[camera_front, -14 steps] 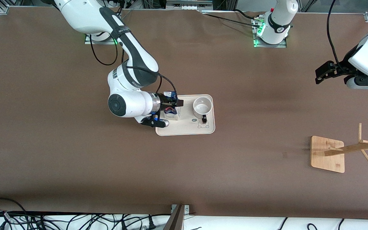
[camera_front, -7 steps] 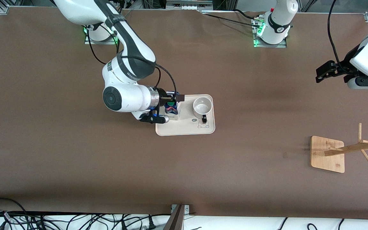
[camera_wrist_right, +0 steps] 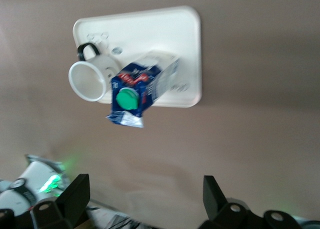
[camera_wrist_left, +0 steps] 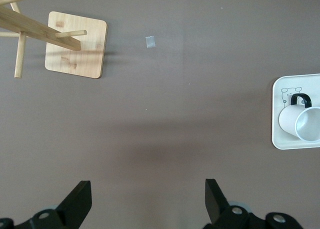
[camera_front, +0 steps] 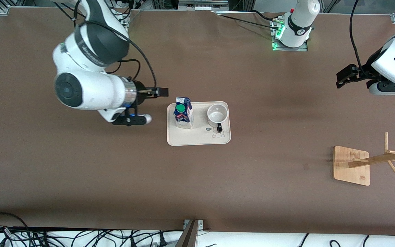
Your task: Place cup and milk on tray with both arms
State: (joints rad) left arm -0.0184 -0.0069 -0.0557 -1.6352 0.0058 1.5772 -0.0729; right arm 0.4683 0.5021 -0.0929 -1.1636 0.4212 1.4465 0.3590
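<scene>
Both items on tray (camera_front: 199,137): milk (camera_front: 183,117) at nine o'clock of cup (camera_front: 217,115). Right tool (camera_front: 158,92) and left tool (camera_front: 342,80) wide, empty; knock-over risk low.

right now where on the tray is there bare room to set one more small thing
The tray has one free patch: the strip along its edge nearest the front camera, bordered by the milk and the cup, with the bunny drawing at one corner. The half toward the robots' bases is crowded, with only a narrow gap between milk and cup.
</scene>
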